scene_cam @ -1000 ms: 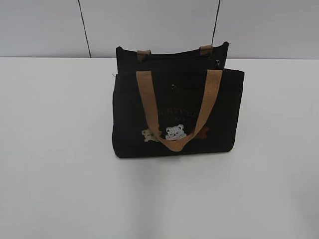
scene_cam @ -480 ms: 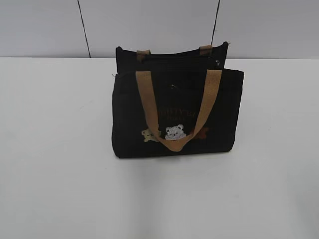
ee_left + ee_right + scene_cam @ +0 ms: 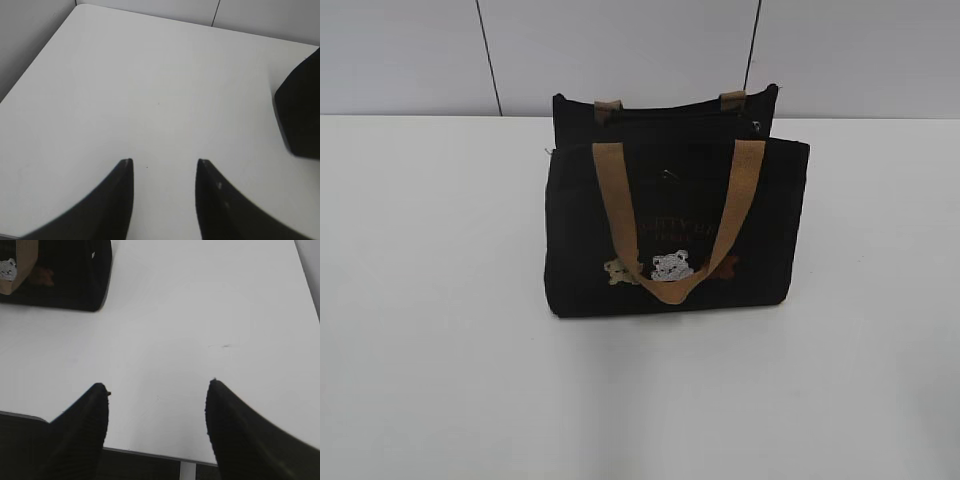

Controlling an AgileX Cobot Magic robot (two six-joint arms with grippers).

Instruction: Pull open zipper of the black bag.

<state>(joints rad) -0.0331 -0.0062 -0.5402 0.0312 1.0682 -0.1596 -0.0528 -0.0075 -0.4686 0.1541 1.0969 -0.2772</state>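
a: zipper (image 3: 665,113) first, where is it? and where's the black bag (image 3: 675,225)?

b: one black bag, standing upright near the middle of the white worktop (image 3: 440,300), toward the back wall. the zipper is a thin dark line along its top edge, between the front and rear panels. whether it is shut or part open i can't tell from the exterior view. a small pale metal bit shows near the right end of the top (image 3: 757,124); too small to say if it is the pull.

a: count what's on the bag.

b: two tan handles. the front handle (image 3: 670,230) hangs down over the front panel in a loop; of the rear handle (image 3: 608,106) only two short stubs show above the back edge. three small bear patches (image 3: 672,266) in a row low on the front: a tan one at the left, a white one in the middle, a brown one at the right. two lines of faint brown lettering above them.

a: anything inside it?

b: the inside is not visible.

a: and the pincers?

b: two, neither visible in the exterior view. the left pincer (image 3: 164,172) has its jaws spread over bare worktop, holding nothing, with a bag corner at the right edge of its view. the right pincer (image 3: 157,395) is spread wider, also with nothing in it, near the worktop's front edge; the bag's lower corner sits in the upper left of its view, well apart.
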